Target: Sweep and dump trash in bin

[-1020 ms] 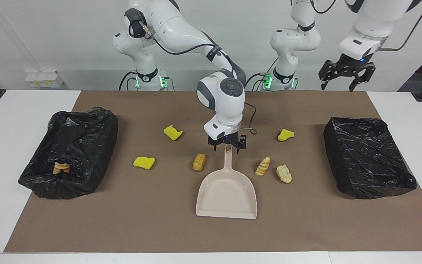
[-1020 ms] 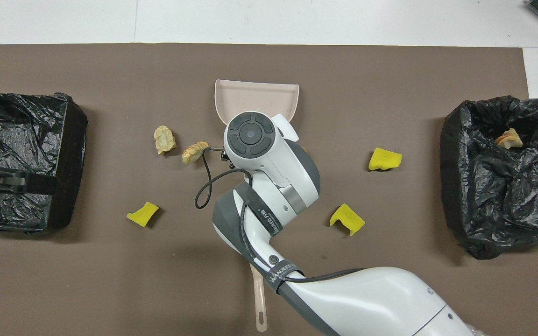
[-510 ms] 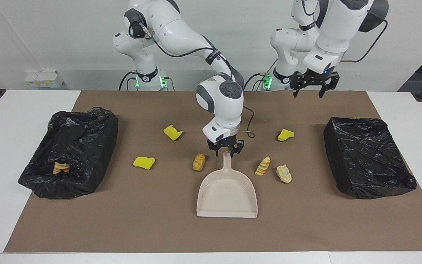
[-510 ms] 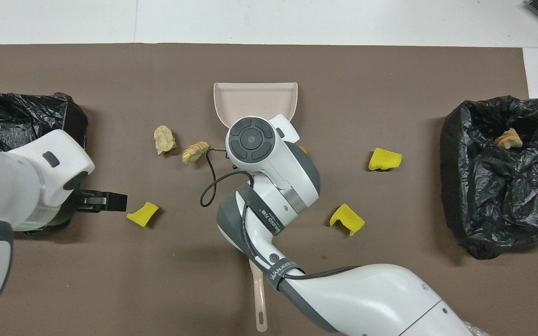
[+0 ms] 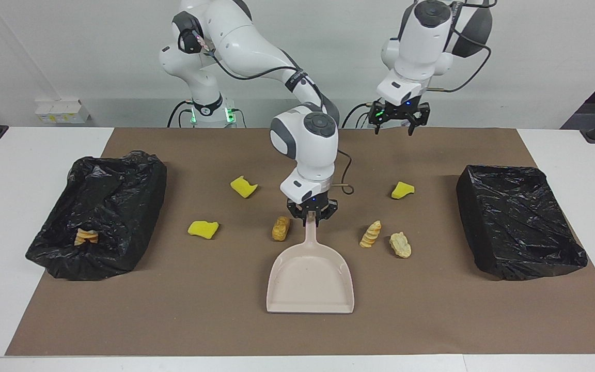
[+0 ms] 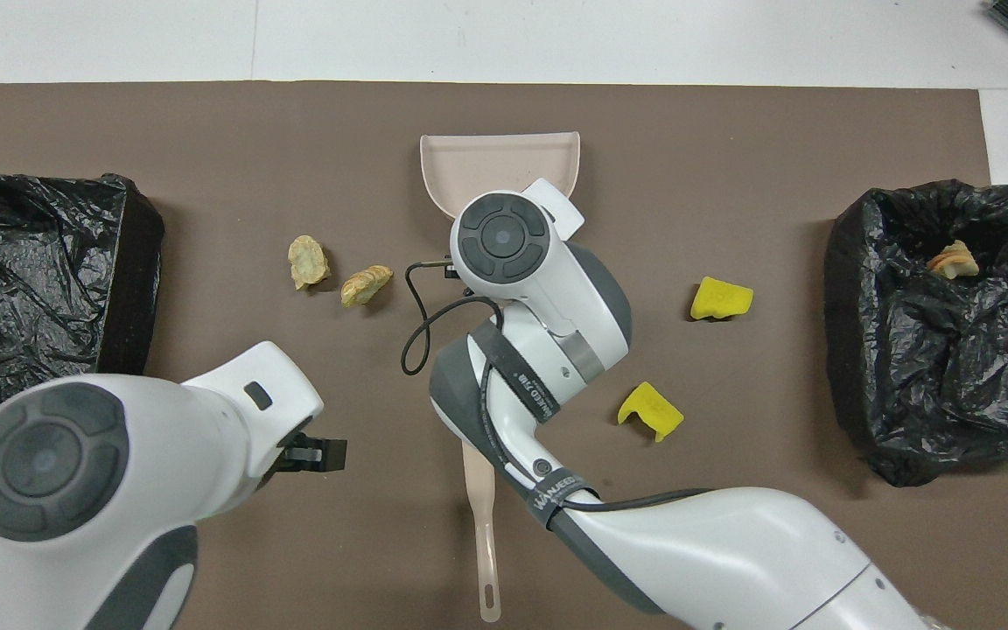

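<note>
The flat beige plastic dustpan (image 5: 310, 281) is being gripped at its handle by the downward-pointing right gripper (image 5: 311, 214). Yellow and golden-brown trash (image 5: 370, 234) is lying beside it. The left gripper (image 5: 394, 120) is being held open above the mat.

The scene was evenly and brightly lit from above. Soft, short shadows were cast beside the black bin liners (image 5: 519, 219), whose creases were marked by faint glare. Both views were sharply rendered.

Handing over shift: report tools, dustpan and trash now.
Right tool shut on dustpan handle. Left tool open, raised over mat. Six trash pieces loose; one in bin. Nothing obstructing.
</note>
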Controlling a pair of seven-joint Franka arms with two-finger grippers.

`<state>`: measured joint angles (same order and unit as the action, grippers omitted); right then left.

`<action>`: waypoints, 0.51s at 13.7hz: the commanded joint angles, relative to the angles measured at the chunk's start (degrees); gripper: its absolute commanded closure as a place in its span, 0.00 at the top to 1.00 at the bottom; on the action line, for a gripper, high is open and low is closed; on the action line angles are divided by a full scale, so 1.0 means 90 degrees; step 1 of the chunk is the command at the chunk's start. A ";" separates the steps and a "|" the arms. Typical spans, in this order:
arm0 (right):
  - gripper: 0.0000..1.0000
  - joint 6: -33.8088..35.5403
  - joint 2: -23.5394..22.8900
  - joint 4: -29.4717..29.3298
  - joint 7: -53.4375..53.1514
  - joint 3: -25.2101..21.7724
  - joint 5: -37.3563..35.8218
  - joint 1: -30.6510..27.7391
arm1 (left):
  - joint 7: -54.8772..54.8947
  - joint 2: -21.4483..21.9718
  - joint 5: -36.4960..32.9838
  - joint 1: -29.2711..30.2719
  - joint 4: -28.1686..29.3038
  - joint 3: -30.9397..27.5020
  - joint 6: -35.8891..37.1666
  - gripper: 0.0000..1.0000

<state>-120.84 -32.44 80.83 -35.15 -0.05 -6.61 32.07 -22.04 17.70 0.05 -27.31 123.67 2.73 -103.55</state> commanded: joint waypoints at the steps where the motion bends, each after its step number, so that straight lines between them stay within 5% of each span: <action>1: 0.00 0.0222 0.0478 0.0169 0.1137 0.0055 0.0274 -0.0330 | -0.0897 0.0212 0.0072 -0.0790 0.0584 -0.0108 -0.0533 1.00; 4: 0.00 0.0759 0.0713 0.0208 0.2903 0.0055 0.0461 -0.0624 | -0.2101 0.0163 0.0111 -0.1680 0.1073 -0.0098 -0.1238 1.00; 7: 0.00 0.1316 0.0830 0.0218 0.4469 0.0055 0.0452 -0.0682 | -0.2891 -0.0723 0.0141 -0.2442 0.1074 -0.0108 -0.1996 1.00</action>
<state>-110.48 -26.75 81.09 -2.12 -0.01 -3.31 26.54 -44.59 15.91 0.62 -45.57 132.93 2.91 -116.27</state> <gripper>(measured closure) 0.665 0.000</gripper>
